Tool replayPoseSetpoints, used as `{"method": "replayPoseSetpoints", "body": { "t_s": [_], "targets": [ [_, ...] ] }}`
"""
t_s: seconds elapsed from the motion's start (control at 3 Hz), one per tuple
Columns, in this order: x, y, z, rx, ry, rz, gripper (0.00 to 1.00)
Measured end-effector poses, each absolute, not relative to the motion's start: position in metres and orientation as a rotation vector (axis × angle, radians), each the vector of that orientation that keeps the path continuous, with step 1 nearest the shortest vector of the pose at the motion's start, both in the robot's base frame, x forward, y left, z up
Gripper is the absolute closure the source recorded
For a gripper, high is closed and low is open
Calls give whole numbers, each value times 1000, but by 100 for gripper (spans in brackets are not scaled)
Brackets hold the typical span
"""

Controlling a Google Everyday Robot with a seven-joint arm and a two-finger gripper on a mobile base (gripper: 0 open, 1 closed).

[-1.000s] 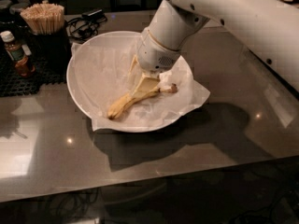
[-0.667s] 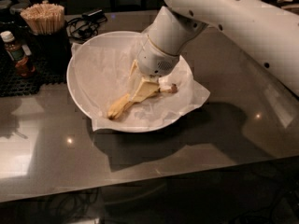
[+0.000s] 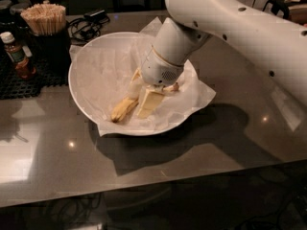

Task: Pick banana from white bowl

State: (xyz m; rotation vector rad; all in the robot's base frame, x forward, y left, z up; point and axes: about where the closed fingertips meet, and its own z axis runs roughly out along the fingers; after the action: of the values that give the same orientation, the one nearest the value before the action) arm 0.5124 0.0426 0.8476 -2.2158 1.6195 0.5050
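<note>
White crinkled paper lines the white bowl, which sits on a glossy grey-brown countertop left of centre in the one camera view. The paper's corners spill over the rim on the right and on the near side.

The banana lies inside the bowl on the paper, toward its near middle. It runs diagonally, with a speckled yellow-brown end pointing near-left and a thinner end just showing to the right under the wrist.

The robot's white arm comes in from the far right and slants down into the bowl. The gripper is low over the paper at the banana's middle. Its pale yellow fingers stand one on the near-right side of the fruit and one on the far-left, with a wide gap between them. As far as can be seen, the jaws are about half open around the banana. The fruit rests on the paper.

At the far left, a bundle of wooden sticks stands upright in a dark holder. A small bottle with a white cap stands just left of it on a black mat. Dark cables lie beyond the bowl's far rim.
</note>
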Motion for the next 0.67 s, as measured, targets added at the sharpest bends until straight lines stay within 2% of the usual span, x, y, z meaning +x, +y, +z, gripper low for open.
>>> {"method": "replayPoseSetpoints", "body": {
  "t_s": [0.33, 0.67],
  "targets": [
    [512, 43, 848, -2216, 1620, 505, 30],
    [511, 42, 847, -2216, 1623, 507, 21]
  ]
}}
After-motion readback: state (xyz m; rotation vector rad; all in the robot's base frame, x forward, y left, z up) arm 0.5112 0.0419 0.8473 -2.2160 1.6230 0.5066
